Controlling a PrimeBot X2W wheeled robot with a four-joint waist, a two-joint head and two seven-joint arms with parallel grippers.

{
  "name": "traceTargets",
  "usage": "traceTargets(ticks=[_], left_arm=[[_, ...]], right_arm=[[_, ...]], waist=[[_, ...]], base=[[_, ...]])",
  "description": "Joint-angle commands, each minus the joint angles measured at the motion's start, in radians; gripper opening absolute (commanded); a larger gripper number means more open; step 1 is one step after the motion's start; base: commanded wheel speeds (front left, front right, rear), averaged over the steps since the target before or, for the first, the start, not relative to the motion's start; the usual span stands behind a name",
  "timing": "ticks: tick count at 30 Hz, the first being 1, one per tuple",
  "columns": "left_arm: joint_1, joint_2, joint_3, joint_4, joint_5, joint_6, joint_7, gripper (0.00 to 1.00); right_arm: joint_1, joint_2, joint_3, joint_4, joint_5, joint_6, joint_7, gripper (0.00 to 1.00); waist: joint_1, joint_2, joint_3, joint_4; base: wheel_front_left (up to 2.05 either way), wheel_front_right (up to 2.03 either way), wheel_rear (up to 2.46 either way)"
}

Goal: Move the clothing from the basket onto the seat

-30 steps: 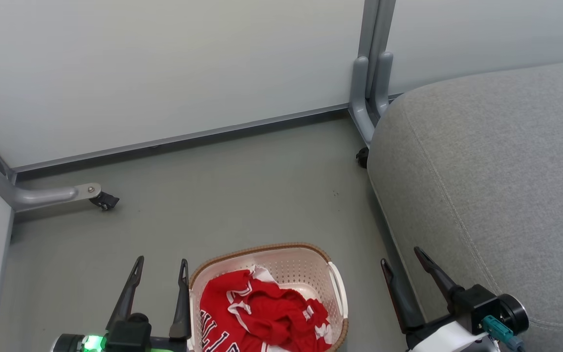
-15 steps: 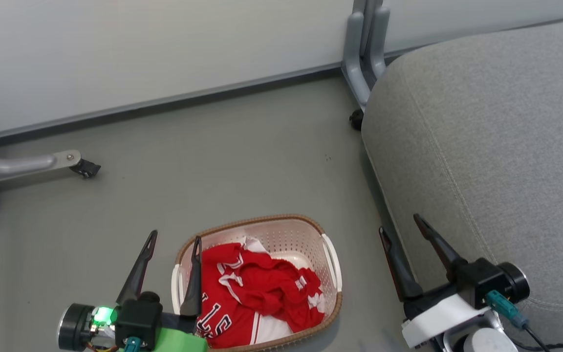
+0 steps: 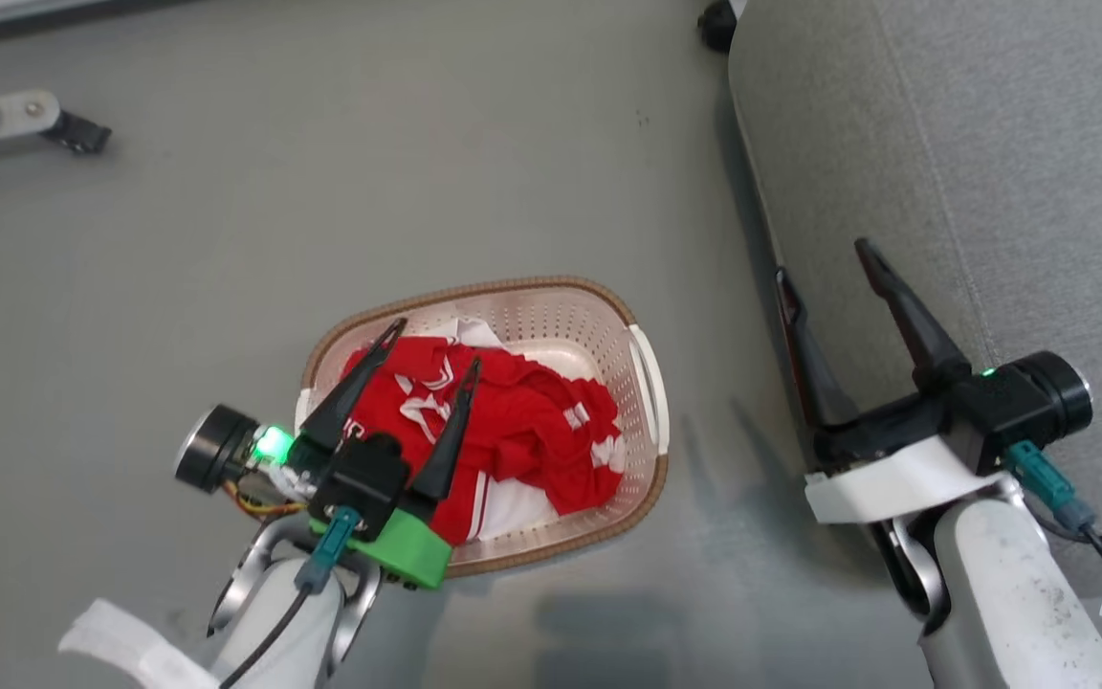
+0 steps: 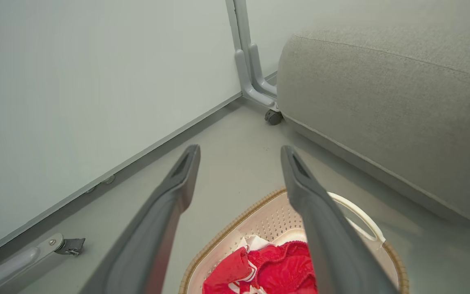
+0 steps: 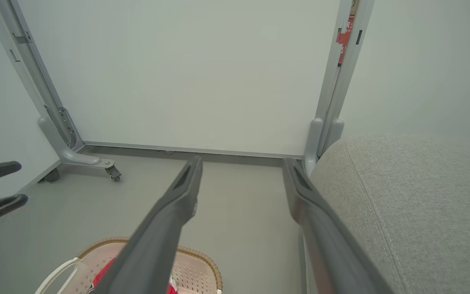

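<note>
The oval cream-white perforated plastic basket (image 3: 551, 285) with its brown woven-look rim stands on the grey floor (image 3: 321, 191), near the large grey woven-fabric seat (image 3: 1010, 144) but apart from it, a strip of floor between them; the crumpled red sports clothing (image 3: 532, 431) with white trim lies inside the basket, heaped toward its left and near side, with bare perforated wall showing at the far right end; the left hand (image 3: 438, 343) hangs over the basket's left half, released, its two long dark fingers spread apart with nothing between them, pointing across the red cloth; whether the tips touch the fabric I cannot tell; the right hand (image 3: 821, 259) is likewise released and empty, fingers splayed wide; its right finger lies over the seat's rounded edge, its left over the shadowed floor beside the seat; a grey metal leg with a black caster (image 3: 73, 134) rests on the floor at the far left; in the left wrist view a pale wall panel (image 4: 76, 81) rises beyond the floor
</note>
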Motion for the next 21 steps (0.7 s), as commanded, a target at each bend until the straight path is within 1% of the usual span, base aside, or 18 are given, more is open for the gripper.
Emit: traceTargets(ticks=[1, 4, 6, 10, 16, 18, 21], left_arm=[[-0.059, 0.016, -0.02, 0.019, 0.012, -0.01, -0.001, 1.0], [-0.154, 0.041, -0.095, 0.1, 0.029, -0.03, -0.001, 1.0], [-0.218, 0.051, -0.144, 0.164, 0.02, -0.042, -0.001, 1.0], [-0.352, 0.076, -0.254, 0.285, 0.028, -0.052, -0.001, 1.0], [-0.521, 0.123, -0.47, 0.43, 0.009, -0.051, -0.001, 1.0], [-0.561, 0.129, -0.526, 0.482, -0.001, -0.052, -0.001, 1.0], [-0.622, 0.136, -0.578, 0.564, 0.0, -0.052, -0.001, 1.0]], right_arm=[[-0.033, -0.004, -0.01, -0.011, -0.011, 0.0, -0.002, 1.0], [-0.073, -0.004, -0.025, -0.028, -0.026, 0.0, -0.002, 1.0], [-0.095, -0.004, -0.034, -0.038, -0.037, 0.0, -0.002, 1.0], [-0.124, -0.004, -0.041, -0.054, -0.055, 0.0, -0.002, 1.0], [-0.149, -0.003, -0.038, -0.074, -0.047, -0.001, -0.002, 1.0], [-0.153, -0.003, -0.038, -0.082, -0.044, -0.001, -0.002, 1.0], [-0.157, -0.003, -0.035, -0.091, -0.031, -0.001, -0.002, 1.0]], waist=[[-0.0001, -0.0001, 0.191, 0.005], [-0.0001, -0.0001, 0.268, 0.008], [-0.0001, -0.0001, 0.313, 0.01], [-0.0001, -0.0001, 0.395, 0.01], [-0.0001, -0.0001, 0.488, -0.013], [-0.0001, -0.0001, 0.513, -0.02], [-0.0001, -0.0001, 0.548, -0.034]], base=[[0.0, 0.0, 0.0], [0.0, 0.0, 0.0], [0.0, 0.0, 0.0], [0.0, 0.0, 0.0], [0.0, 0.0, 0.0], [0.0, 0.0, 0.0], [0.0, 0.0, 0.0]])
